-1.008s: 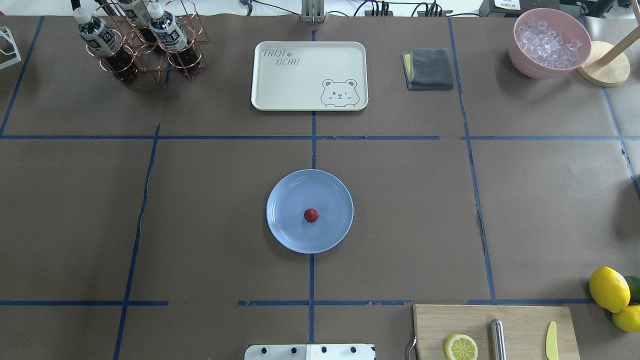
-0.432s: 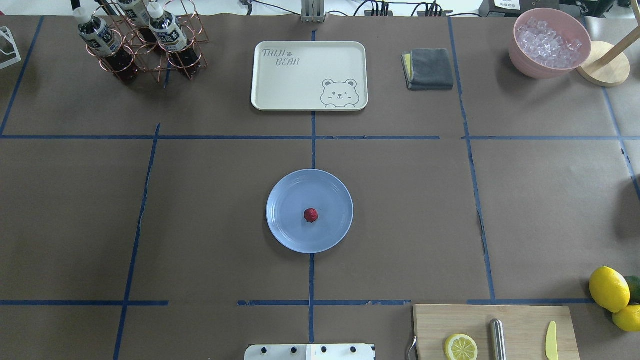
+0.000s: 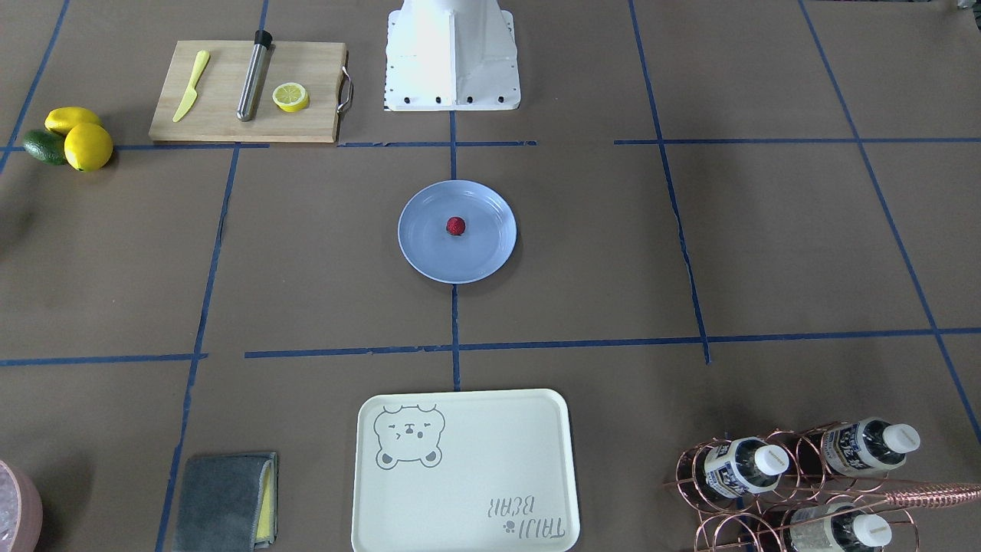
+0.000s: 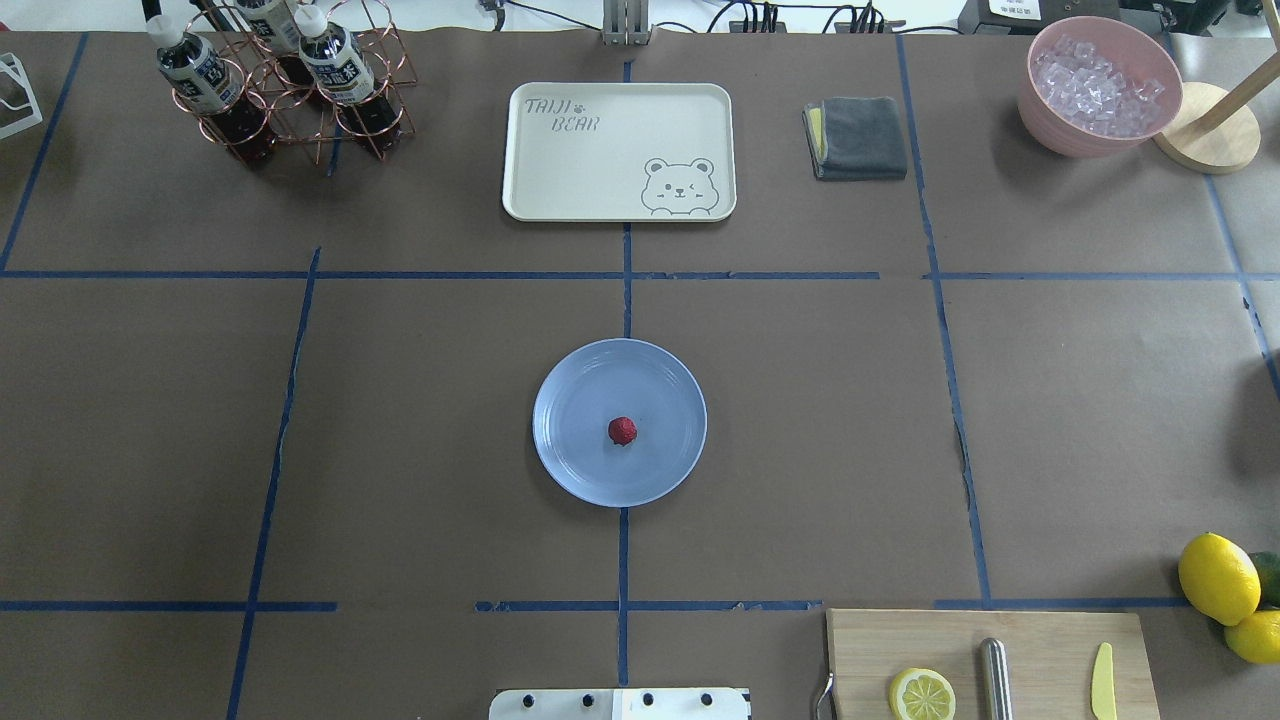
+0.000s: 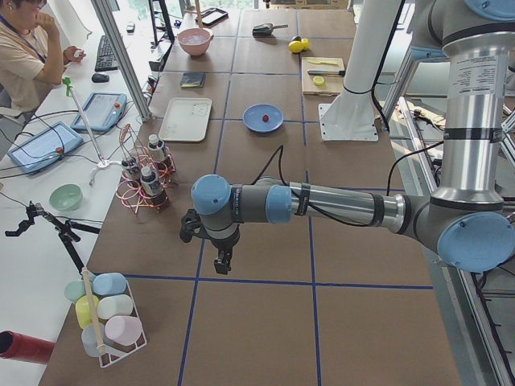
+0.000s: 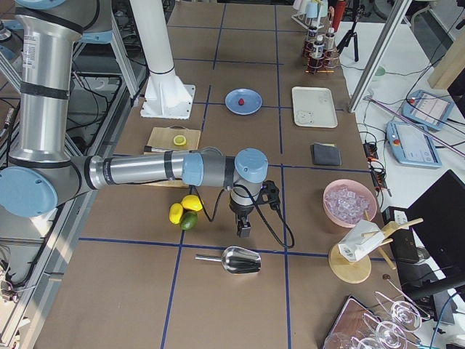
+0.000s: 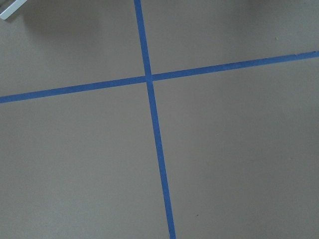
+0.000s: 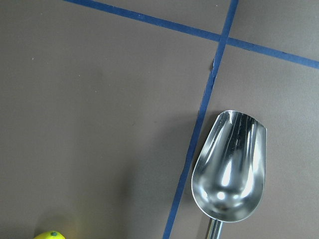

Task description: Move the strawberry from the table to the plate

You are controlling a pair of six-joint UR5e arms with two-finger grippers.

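Strawberry [image 4: 622, 431] sits on the plate [image 4: 570, 400], close to its middle and well inside the rim. Nothing touches it. The plate lies flat on the tabletop [image 4: 400, 450], right on a blue tape line [image 4: 626, 300]. Bare brown paper lies all around the plate, so there is lots of open room on every side. The cream tray [image 4: 600, 160] is on the far side, well apart from the plate. The cutting board [image 4: 1050, 640] and the lemons [image 4: 1218, 578] are off at the near right corner.

Both arms are far from the plate, one at each end of the tabletop. The left arm [image 5: 322, 205] stretches out low and flat, and its wrist points down near a cross of blue tape. The bottle rack [image 5: 145, 185] stands near it. I cannot tell if the left arm's jaws are open or closed.

The right arm [image 6: 145, 171] also stretches out low and flat with its wrist pointing down. It hangs above the paper, near the lemons and the shiny metal scoop [image 6: 240, 259]. I cannot tell how the right arm's jaws stand either.
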